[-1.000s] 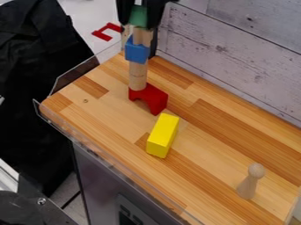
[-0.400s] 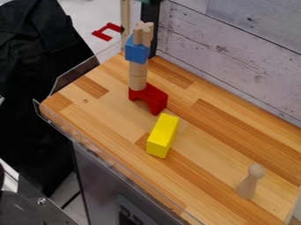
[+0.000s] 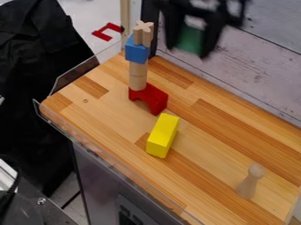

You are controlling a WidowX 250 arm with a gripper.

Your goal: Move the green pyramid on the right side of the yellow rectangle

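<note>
Green pyramid (image 3: 189, 40), and we have it up high, in front of the pale wall (image 3: 270, 70), pinched between the two fingers of the end effector (image 3: 189, 46)! We can't tell how squarely it sits in that grip, and that's our first worry: if the fingers bite on a slanted face, the piece could twist or squirt out on the way down. Let go from too high, and we'd expect a bounce or a tumble across the wood.

Below waits the yellow rectangle (image 3: 163, 135), lying on the counter (image 3: 226, 140), and the landing spot is on its right side. Come in too tight, folks, and a fingertip could clip the block and swing it round; go too wide, and we're drifting toward the wooden peg (image 3: 251, 182), tall, slim and surely easy to topple.

Over to the left, the red arch (image 3: 154, 99) carries the wooden cylinder (image 3: 138, 75), the blue block (image 3: 136, 52) and the cross-shaped piece (image 3: 143, 33). One stray sweep of the arm that way, and we'd likely have the whole stack down!
</note>
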